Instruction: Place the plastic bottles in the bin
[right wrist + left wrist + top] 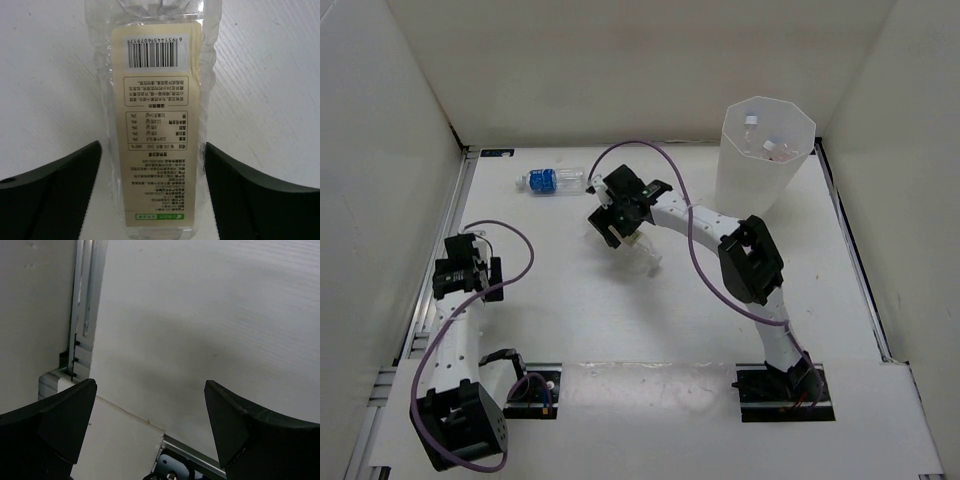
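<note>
The yellowish-labelled bottle (155, 100) lies on the white table between my right gripper's (152, 150) open jaws. The right finger is nearly at its side and the left finger stands a little off it. In the top view this gripper (620, 232) hovers mid-table over the clear bottle (644, 254). The blue-labelled bottle (555, 180) lies on its side at the back left. The tall translucent bin (752, 185) stands at the back right, with a white-capped bottle (751, 121) and a red-capped one (776, 150) showing inside. My left gripper (470, 268) is open and empty near the left edge; it also shows in the left wrist view (150, 390).
White walls close in the table on the left, back and right. A metal rail (435, 300) runs along the left edge. A purple cable (660, 150) loops above the right arm.
</note>
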`<control>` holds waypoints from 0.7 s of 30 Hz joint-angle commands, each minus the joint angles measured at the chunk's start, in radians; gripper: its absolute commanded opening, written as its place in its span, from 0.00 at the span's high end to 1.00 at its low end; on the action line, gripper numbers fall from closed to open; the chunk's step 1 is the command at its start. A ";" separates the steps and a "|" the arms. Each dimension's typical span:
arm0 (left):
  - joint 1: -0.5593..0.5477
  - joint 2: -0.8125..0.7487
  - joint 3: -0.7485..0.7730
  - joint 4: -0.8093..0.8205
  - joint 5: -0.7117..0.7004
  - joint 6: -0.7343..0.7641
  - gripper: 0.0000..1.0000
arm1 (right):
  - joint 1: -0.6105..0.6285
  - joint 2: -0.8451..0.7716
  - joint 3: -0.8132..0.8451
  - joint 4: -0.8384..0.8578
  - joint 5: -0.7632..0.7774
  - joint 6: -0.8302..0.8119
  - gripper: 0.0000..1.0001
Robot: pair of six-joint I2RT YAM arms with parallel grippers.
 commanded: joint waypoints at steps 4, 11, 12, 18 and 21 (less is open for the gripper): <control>0.009 -0.024 -0.021 0.053 -0.249 -0.074 0.00 | 0.011 0.029 0.004 0.014 0.046 0.058 0.67; 0.009 -0.024 -0.010 0.074 -0.349 -0.094 0.00 | -0.021 -0.075 0.015 0.014 0.110 0.121 1.00; 0.009 -0.024 -0.001 0.085 -0.349 -0.085 0.00 | -0.032 -0.103 0.027 0.026 0.110 0.159 1.00; 0.009 -0.024 0.042 0.097 -0.257 -0.068 0.00 | -0.150 -0.399 0.064 0.236 0.144 0.217 1.00; 0.009 -0.024 0.051 0.097 -0.266 -0.102 0.00 | -0.208 -0.464 0.134 0.360 0.263 0.191 1.00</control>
